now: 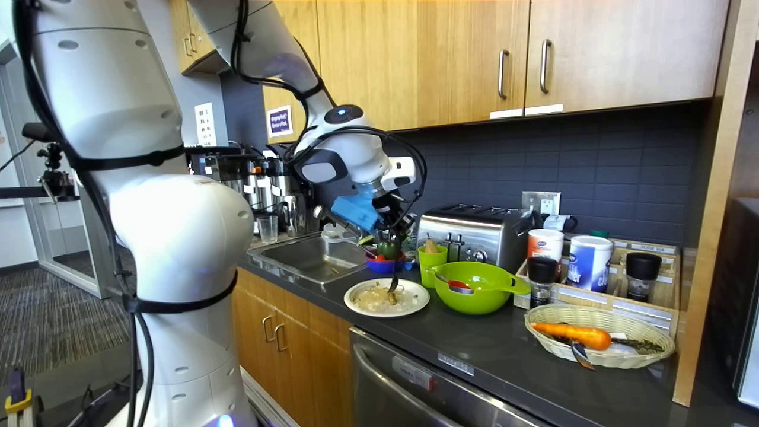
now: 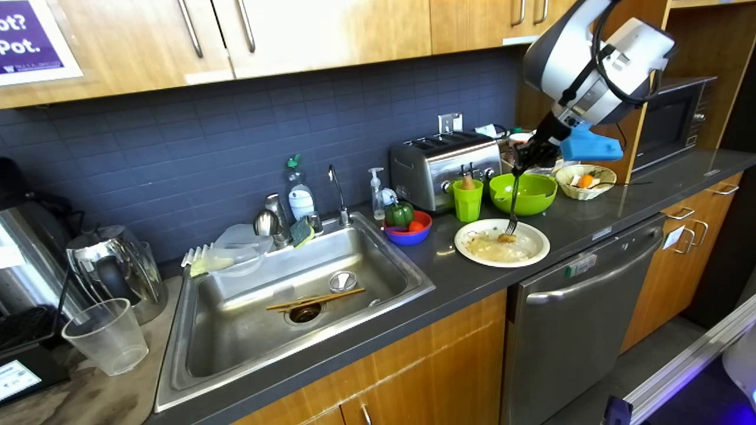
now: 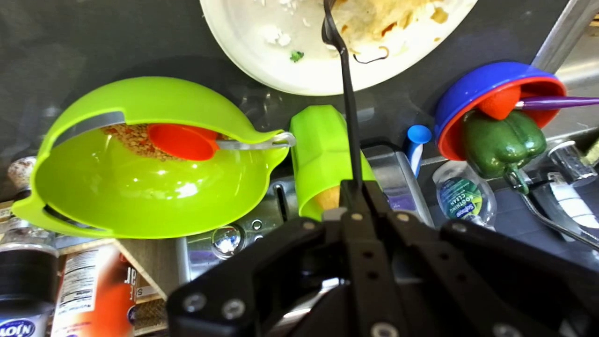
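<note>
End effector (image 3: 359,187) pinched tight, high on the fork (image 3: 348,89) — presumably for clearance (messy food (image 2: 496,249) below!) — tines down over the plate (image 3: 281,70), green bowl (image 3: 159,100) beside it.

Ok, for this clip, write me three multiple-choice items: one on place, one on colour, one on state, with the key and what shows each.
1. Where is the head of the fork relative to the plate?
A) beneath it
B) off to its side
C) above or on it, within its rim

2. What colour is the bowl with the red spoon?
A) green
B) white
C) black

3. How does the gripper stand?
A) open, empty
B) shut on the fork
C) shut, empty

Key:
1 C, as both exterior views show the tines inside the rim.
2 A, as the wrist view shows green inside and out.
3 B, as the wrist view shows the jaws pinching the handle.
</note>
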You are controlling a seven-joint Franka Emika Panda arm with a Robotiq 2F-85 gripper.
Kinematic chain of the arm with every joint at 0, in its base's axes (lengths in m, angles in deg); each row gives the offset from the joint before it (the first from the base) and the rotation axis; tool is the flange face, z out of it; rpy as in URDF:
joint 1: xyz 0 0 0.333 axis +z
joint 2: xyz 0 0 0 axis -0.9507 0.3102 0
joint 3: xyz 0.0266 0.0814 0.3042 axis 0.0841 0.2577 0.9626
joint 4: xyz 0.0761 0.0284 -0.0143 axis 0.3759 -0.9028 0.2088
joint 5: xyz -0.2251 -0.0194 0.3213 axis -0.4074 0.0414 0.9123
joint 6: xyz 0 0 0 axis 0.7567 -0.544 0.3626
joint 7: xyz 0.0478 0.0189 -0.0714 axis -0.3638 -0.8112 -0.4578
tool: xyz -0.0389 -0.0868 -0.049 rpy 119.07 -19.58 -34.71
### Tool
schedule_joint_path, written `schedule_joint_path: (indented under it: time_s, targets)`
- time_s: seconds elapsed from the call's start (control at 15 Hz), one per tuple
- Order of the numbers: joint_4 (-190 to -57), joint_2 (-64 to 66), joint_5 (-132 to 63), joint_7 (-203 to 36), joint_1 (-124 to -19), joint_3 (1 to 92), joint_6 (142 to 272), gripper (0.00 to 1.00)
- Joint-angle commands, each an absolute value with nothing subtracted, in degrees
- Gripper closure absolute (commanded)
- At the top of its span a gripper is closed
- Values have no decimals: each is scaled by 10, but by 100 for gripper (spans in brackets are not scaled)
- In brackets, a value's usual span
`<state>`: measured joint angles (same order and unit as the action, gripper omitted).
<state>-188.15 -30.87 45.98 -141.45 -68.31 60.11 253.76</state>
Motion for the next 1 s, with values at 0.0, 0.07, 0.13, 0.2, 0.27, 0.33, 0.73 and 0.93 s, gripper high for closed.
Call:
schedule_joint_path:
  time_s: [0.0, 0.07, 0.13, 0.2, 0.27, 0.33, 0.73, 0.93]
  targets:
    - [-1888, -309, 444, -1396, -689, 613, 2550, 99]
    - [-1887, -306, 441, -1394, -689, 614, 2551, 99]
    - [-1886, -300, 438, -1391, -690, 614, 2551, 99]
    - [-1884, -295, 435, -1388, -690, 614, 2552, 99]
    - [-1882, -290, 432, -1385, -691, 614, 2551, 99]
    - [-1882, -287, 428, -1382, -691, 614, 2551, 99]
    - [-1885, -281, 407, -1363, -690, 616, 2551, 99]
    - [-1886, -280, 399, -1354, -691, 616, 2550, 99]
